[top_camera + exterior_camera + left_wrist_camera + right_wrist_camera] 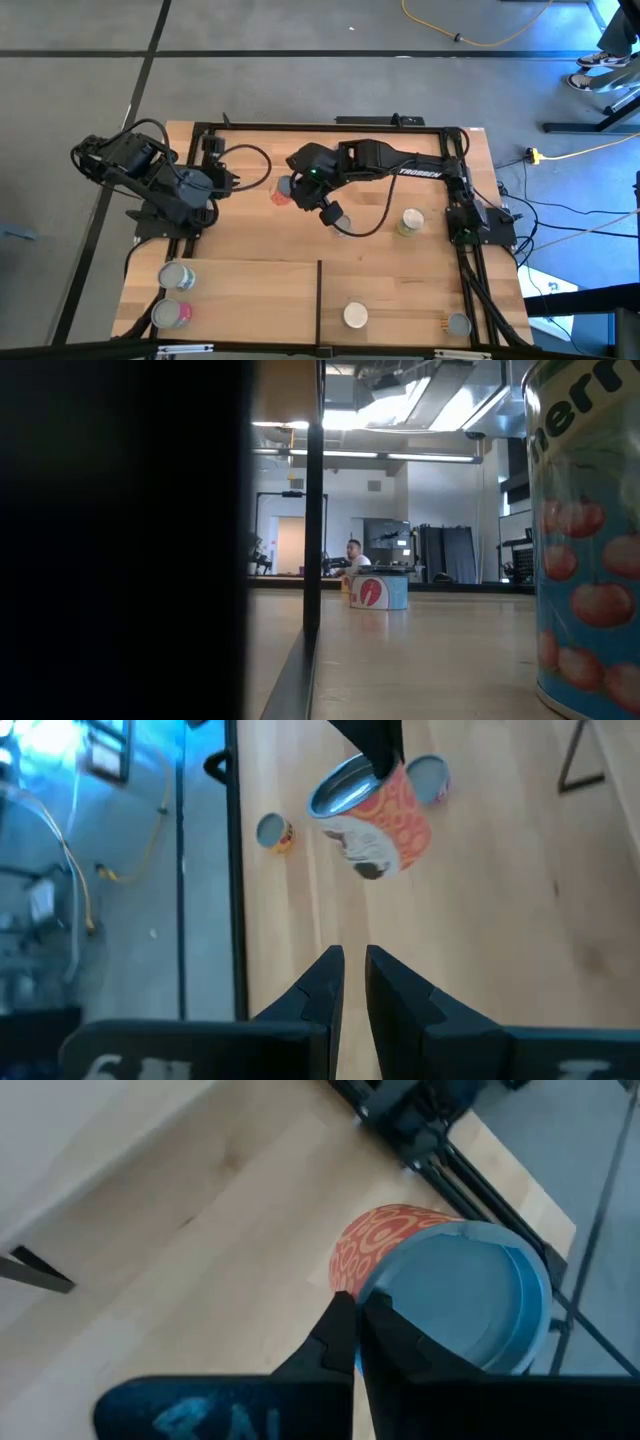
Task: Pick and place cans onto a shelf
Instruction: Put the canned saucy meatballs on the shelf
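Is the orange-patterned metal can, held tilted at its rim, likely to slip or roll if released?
Probably yes. The right gripper pinches only the rim of the orange-patterned metal can, so the smooth metal may swing or slip. It hangs tilted; released so, its round body would likely topple and roll.

Cans [176,276] on wooden shelf [250,300]

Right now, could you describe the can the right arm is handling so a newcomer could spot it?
Follow the right gripper reaching across the table's middle. It is shut on the rim of the orange-red can, the only one tilted and patterned with pale rings.
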